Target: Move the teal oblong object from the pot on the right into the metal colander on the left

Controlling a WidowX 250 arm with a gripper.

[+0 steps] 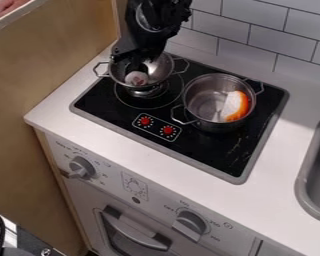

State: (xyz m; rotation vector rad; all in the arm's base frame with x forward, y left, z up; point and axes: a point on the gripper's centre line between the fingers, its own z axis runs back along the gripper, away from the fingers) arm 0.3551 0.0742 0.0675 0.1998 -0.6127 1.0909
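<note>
A small rounded object, pale with pinkish-brown marks, sits inside a shiny metal bowl with angular wire handles, on the left of a smooth black stovetop. It lies just below the black gripper, which reaches down into the bowl; whether the gripper is open or closed, or grips the object, I cannot tell. Beside the bowl, a round metal pot holds an orange-and-white curved piece

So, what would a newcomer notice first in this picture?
Probably the orange and white piece inside the right metal pot. Next, the black gripper low over the left metal pan, near a pale round thing. Then two red dials on the black stove.
</note>
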